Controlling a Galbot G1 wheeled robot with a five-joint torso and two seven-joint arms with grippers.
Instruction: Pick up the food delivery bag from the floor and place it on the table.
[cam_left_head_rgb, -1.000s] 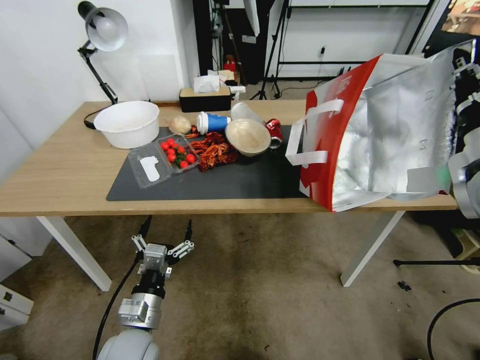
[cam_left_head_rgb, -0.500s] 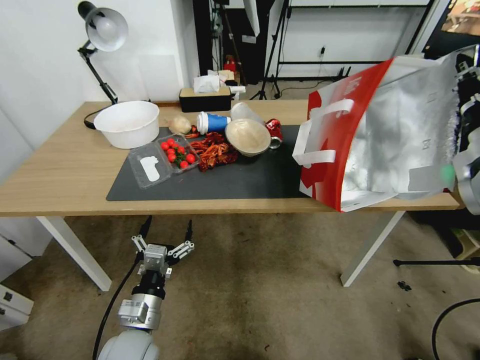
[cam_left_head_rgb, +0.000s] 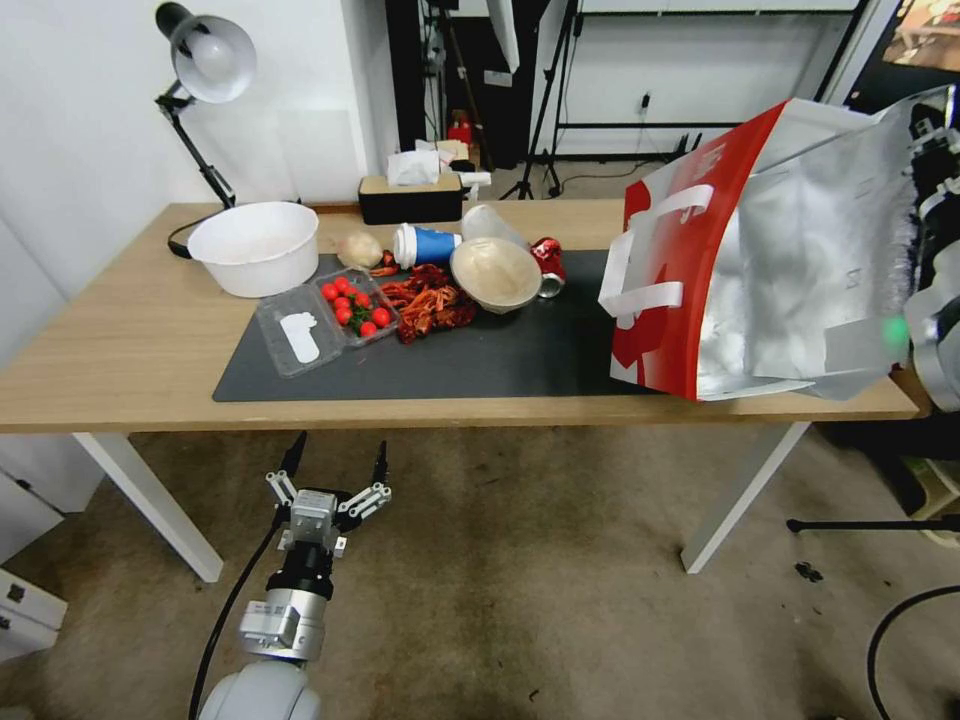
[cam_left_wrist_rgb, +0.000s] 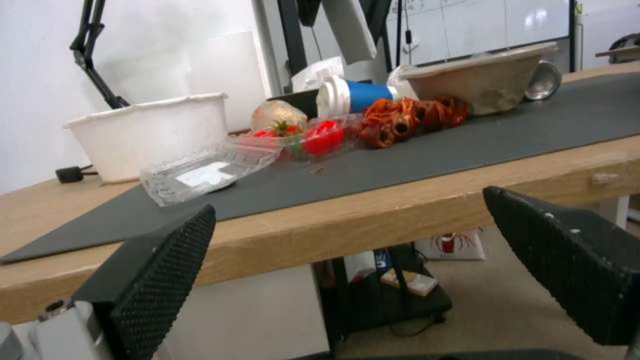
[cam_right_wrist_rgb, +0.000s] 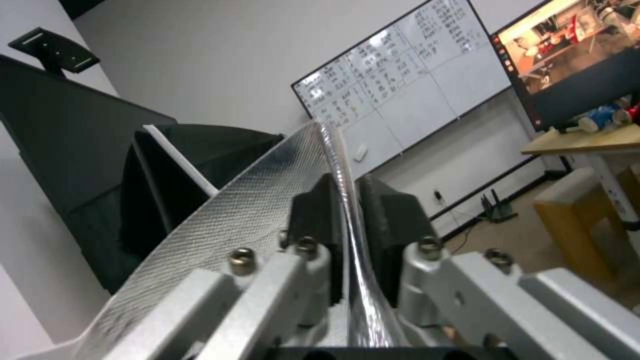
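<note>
The food delivery bag (cam_left_head_rgb: 770, 260), white with a red side panel, silver foil lining and white strap handles, hangs tilted at the right end of the table (cam_left_head_rgb: 120, 340). Its lower corner is at the table's front edge, by the dark mat (cam_left_head_rgb: 480, 360). My right gripper (cam_right_wrist_rgb: 350, 225) is shut on the bag's foil rim (cam_right_wrist_rgb: 267, 210), holding it from the right. Below the table's front edge my left gripper (cam_left_head_rgb: 335, 463) stands open and empty over the carpeted floor (cam_left_head_rgb: 520, 580). In the left wrist view the left gripper (cam_left_wrist_rgb: 348, 201) faces the table edge.
On the mat and table lie a white bowl (cam_left_head_rgb: 255, 245), a clamshell of cherry tomatoes (cam_left_head_rgb: 325, 320), crayfish shells (cam_left_head_rgb: 428, 300), a blue cup (cam_left_head_rgb: 425, 243), a brown bowl (cam_left_head_rgb: 497, 273) and a red can (cam_left_head_rgb: 548, 262). A desk lamp (cam_left_head_rgb: 205, 60) and tissue box (cam_left_head_rgb: 410, 195) stand behind.
The bag has shifted right and a little farther over the table, and stands more upright. The left arm has barely moved.
</note>
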